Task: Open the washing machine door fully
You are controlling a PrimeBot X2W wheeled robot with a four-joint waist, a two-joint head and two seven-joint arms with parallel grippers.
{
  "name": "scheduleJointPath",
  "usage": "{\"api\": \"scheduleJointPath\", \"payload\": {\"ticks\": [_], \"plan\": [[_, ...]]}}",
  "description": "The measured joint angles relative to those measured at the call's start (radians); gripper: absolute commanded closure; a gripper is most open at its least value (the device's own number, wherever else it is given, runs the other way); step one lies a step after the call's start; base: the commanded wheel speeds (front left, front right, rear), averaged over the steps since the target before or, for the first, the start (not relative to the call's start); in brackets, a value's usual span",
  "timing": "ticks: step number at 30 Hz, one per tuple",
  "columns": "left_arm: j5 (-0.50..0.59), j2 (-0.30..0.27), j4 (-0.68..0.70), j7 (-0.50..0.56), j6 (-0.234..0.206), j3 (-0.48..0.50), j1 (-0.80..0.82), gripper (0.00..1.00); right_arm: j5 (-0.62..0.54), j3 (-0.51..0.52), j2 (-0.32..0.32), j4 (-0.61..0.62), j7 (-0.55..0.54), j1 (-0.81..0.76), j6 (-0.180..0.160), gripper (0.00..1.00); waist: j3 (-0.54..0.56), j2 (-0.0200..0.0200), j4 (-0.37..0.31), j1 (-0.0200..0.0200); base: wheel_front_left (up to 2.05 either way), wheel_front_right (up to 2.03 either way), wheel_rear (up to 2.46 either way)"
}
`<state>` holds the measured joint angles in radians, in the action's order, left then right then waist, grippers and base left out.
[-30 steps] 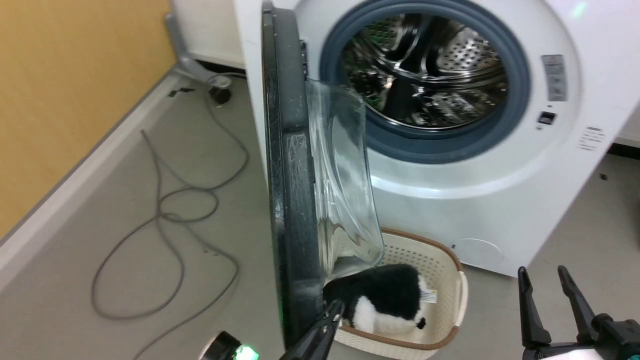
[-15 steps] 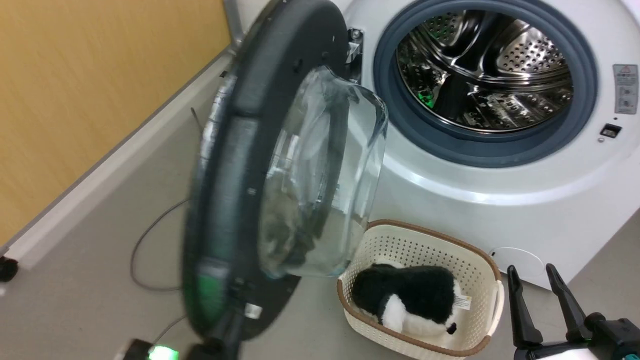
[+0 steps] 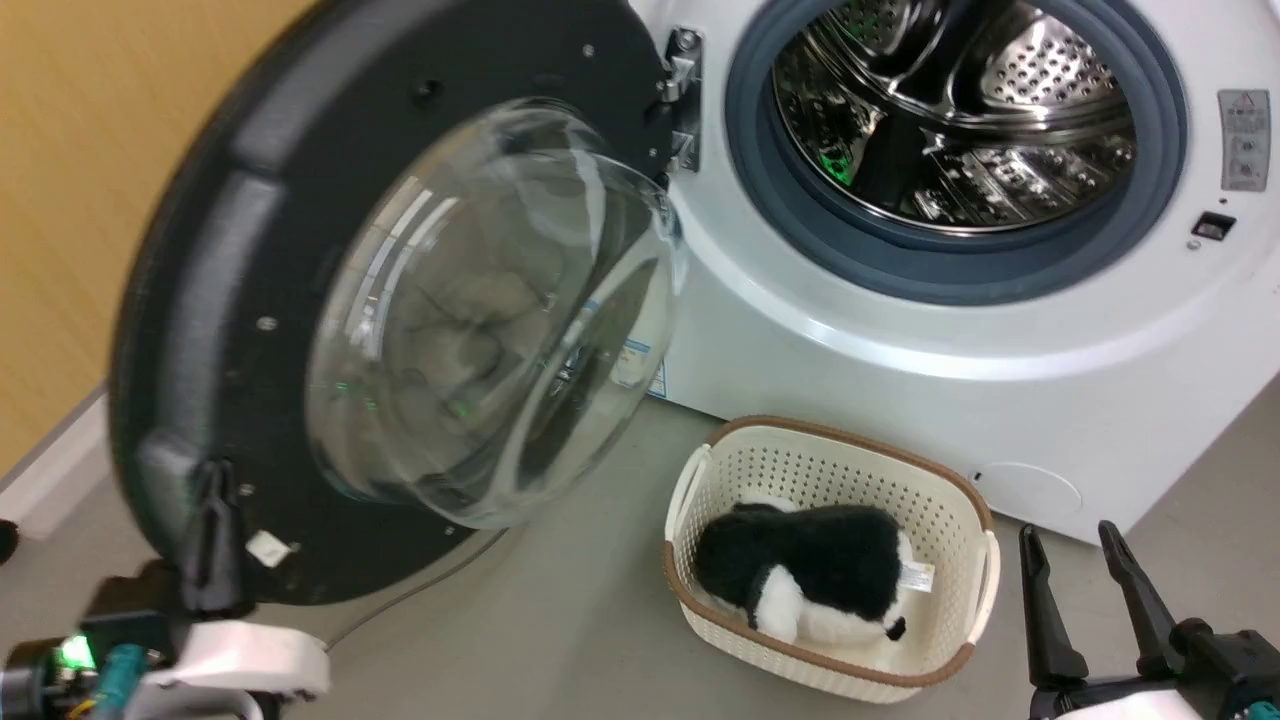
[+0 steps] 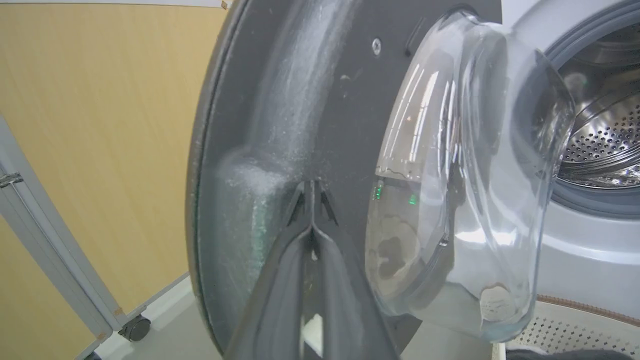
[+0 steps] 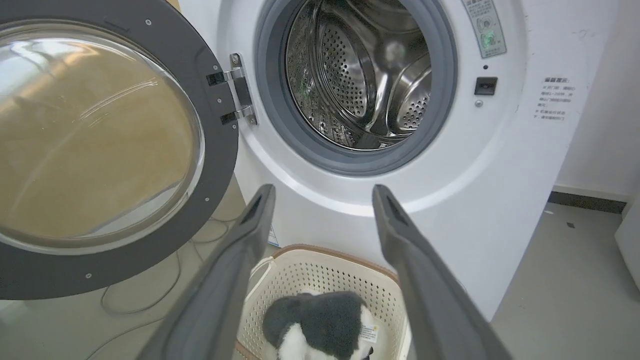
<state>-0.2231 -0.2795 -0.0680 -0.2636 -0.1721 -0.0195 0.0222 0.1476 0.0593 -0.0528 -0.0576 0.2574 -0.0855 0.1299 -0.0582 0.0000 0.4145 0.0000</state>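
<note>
Door: washing machine door (image 3: 200, 260), swung left, near-full.
Left gripper (image 4: 311, 197): jaws closed, tips on inner rim (push far from hinge (image 3: 684, 100)).
Right gripper (image 5: 322, 195): jaws apart, idle.

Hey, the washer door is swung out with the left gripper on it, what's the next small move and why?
Probably push the washing machine door slightly further back with the left gripper. Its shut fingertips rest on the door's black inner face near the rim, and the door looks angled, not yet fully back beside the washing machine.
</note>
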Motion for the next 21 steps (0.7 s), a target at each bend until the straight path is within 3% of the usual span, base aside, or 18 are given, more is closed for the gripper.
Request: {"api": "scheduleJointPath", "payload": {"ticks": [7,21], "plan": [[-0.010,0.018,-0.122,0.000,0.052,0.127,0.088,1.00,-0.026,0.004,0.000,0.000,0.000,0.024,0.000,0.00,-0.038,0.0000,-0.031,0.0000,0.00,0.00,0.00],[0.002,0.019,-0.325,0.000,0.080,0.318,0.275,1.00,-0.063,0.006,0.000,-0.002,0.000,0.075,0.000,0.00,-0.121,0.0000,-0.101,0.0000,0.00,0.00,0.00]]}}
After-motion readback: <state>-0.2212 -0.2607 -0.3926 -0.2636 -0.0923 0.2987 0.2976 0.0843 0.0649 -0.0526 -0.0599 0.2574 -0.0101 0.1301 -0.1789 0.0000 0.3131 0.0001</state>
